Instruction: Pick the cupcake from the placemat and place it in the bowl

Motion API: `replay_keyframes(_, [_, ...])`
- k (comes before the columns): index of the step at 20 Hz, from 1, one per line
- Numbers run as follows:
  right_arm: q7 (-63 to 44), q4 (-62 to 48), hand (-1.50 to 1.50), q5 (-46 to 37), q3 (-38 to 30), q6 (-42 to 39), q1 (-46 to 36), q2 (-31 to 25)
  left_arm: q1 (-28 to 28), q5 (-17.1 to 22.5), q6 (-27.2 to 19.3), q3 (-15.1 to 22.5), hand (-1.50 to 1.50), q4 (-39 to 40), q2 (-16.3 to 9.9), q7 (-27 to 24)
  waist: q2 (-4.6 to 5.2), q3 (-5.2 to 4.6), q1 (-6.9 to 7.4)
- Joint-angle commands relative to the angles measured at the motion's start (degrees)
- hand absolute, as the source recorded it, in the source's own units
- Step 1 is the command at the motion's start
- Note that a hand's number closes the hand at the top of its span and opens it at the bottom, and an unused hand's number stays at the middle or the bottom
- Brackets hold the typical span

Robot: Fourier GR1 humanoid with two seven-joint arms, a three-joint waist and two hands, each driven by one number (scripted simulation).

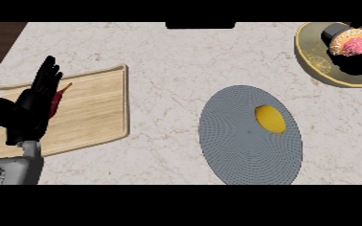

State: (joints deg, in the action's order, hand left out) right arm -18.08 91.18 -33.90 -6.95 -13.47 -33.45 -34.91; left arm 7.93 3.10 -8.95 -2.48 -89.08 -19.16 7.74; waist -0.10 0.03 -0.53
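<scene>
Cupcake [345, 44] is over the bowl [311, 60] at the far right, inside my right hand [338, 32].

From my remote seat I see the right hand only in part, at the right edge of the view; its black fingers are curled around the pink-frosted cupcake, which is above the inside of the olive bowl. I cannot tell if the cupcake touches the bottom of the bowl. The grey round placemat [244, 148] lies near the middle of the counter [176, 52], well apart from the bowl, and a yellow lemon [270, 118] lies on its right part. My left hand [35, 105] rests at the left edge with the fingers straight and pointing up, above a wooden cutting board [92, 110]. A red thing, maybe a chili [59, 97], shows just beside these fingers on the board.
</scene>
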Motion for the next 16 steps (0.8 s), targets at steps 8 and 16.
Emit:
replay_keyframes(8, [21.08,-30.22,1.5,2.92,-9.42,4.91,-5.57,-3.72,-0.61,-0.93,1.64,-0.87,0.0,0.36,1.12,-1.51,0.45,0.0,1.46])
replay_keyframes(16, [35.26,-56.35,1.5,-1.42,-10.02,14.75,-15.59,-3.52,1.83,-1.61,2.11,0.06,0.0,-0.38,2.2,0.72,0.7,0.06,2.35])
